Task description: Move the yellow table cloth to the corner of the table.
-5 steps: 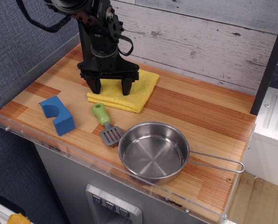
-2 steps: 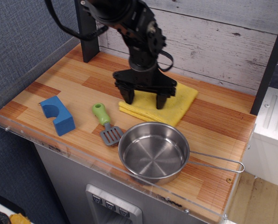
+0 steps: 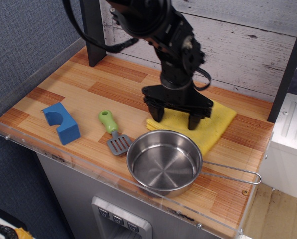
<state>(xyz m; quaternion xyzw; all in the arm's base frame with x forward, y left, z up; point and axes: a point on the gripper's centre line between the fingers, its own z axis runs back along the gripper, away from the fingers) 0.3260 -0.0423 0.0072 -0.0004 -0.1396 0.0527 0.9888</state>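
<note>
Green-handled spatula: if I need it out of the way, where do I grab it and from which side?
Take the spatula by its green handle, the thick rounded end lying flat and pointing away from the steel pan. Probably come straight down with the jaws across the handle: its grey slotted blade lies close against the pan's rim, leaving little room there.

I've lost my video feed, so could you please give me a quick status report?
Gripper open, fingers down on yellow table cloth. Cloth flat, right of centre near back wall. Steel pan close in front.
</note>
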